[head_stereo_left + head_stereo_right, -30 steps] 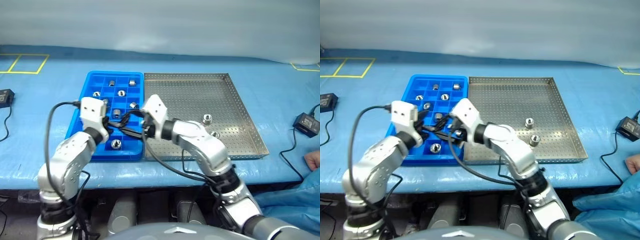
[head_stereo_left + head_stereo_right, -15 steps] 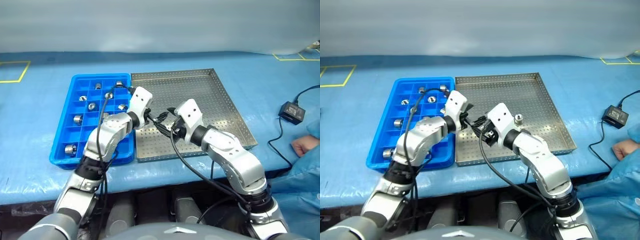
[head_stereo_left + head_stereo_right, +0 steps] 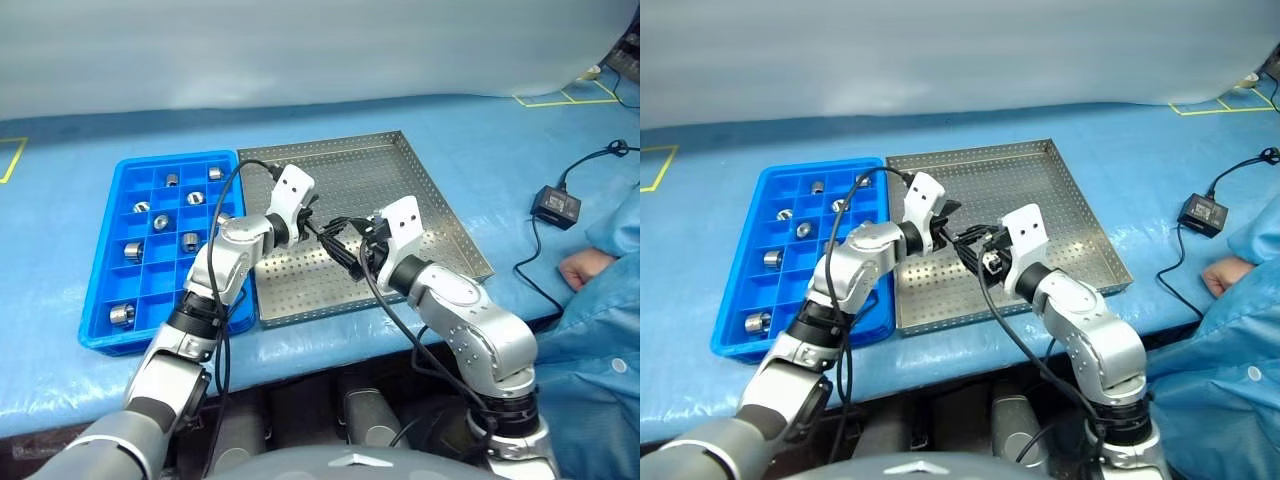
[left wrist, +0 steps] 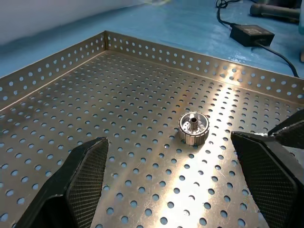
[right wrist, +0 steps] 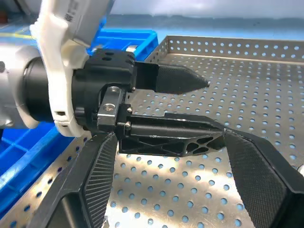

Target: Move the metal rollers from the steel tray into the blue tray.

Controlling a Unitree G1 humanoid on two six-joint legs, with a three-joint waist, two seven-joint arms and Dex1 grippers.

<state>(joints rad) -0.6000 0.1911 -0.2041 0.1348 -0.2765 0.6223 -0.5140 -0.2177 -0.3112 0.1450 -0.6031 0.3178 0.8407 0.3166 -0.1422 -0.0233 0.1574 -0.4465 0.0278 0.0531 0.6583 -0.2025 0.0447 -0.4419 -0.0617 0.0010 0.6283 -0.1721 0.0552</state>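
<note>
Both arms reach in over the steel tray [image 3: 440,215], which lies on the blue-covered bench [image 3: 480,140] with the blue tray [image 3: 100,262] just beside it on the robot's left, the two trays' long sides touching or nearly so. The left gripper [image 4: 173,183] hangs low above the perforated floor with its two black fingers [image 4: 88,175] spread wide and nothing between them; in the left wrist view one metal roller [image 4: 194,128] stands upright on the tray floor ahead of the gap between the fingers, apart from both. The right gripper [image 5: 166,185] also stands open and empty, its fingers [image 5: 97,178] parted on either side of the left gripper's black fingers, which point across in front of it in the right wrist view. In the head views the two grippers meet near the middle of the steel tray, tips close together. Several metal rollers [image 3: 161,222] sit in the blue tray, each in its own square compartment, most toward the far end and one [image 3: 122,314] near the near left corner. A black power adapter [image 3: 556,203] with its cable lies on the bench to the right of the steel tray, and a person's hand [image 3: 580,270] and blue sleeve [image 3: 610,330] rest at the bench's right edge.
</note>
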